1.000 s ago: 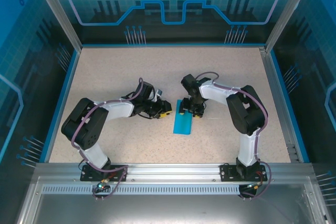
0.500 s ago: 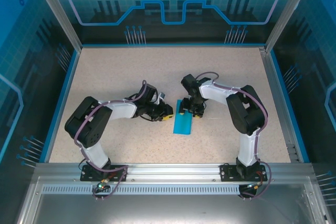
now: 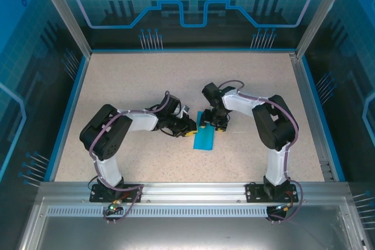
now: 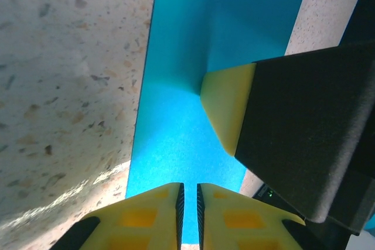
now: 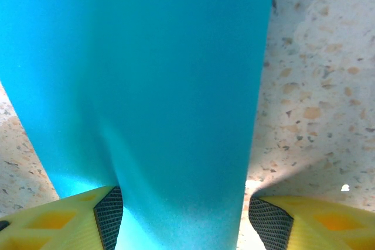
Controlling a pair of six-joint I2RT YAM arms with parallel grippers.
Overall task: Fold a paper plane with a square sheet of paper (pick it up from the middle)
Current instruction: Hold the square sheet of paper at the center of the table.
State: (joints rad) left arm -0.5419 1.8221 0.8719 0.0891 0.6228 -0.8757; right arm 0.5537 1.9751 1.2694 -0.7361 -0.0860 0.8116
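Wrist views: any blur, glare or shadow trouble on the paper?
Left wrist: square sheet of paper evenly lit and fairly sharp, speckled table soft, bright strip beside the left end effector. Right wrist: paper close and soft, faint shading bands, hot patch on the table by the right end effector. Top external: even light, no glare on the paper.

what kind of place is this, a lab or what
Most likely a robot lab test cell: a left arm and right arm bolted to an aluminium rail, a speckled tabletop walled in by blue printed panels, with teal paper between the arms.
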